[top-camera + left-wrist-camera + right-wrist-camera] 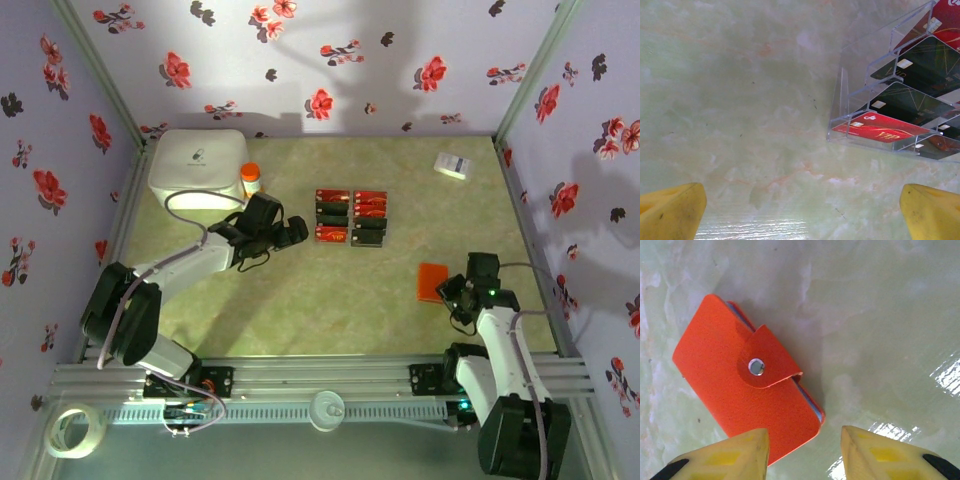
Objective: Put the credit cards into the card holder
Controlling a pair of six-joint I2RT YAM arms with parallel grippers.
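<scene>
Right wrist — orange-red card holder (725,385)

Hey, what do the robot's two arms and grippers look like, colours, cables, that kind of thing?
Both arms have white links and black joints. The left arm carries a looping grey cable. The right arm shows a small green light. The left gripper and right gripper have blunt yellow fingertips.

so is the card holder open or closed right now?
Closed. The card holder lies flat, its flap folded over the front and the snap apparently fastened.
</scene>
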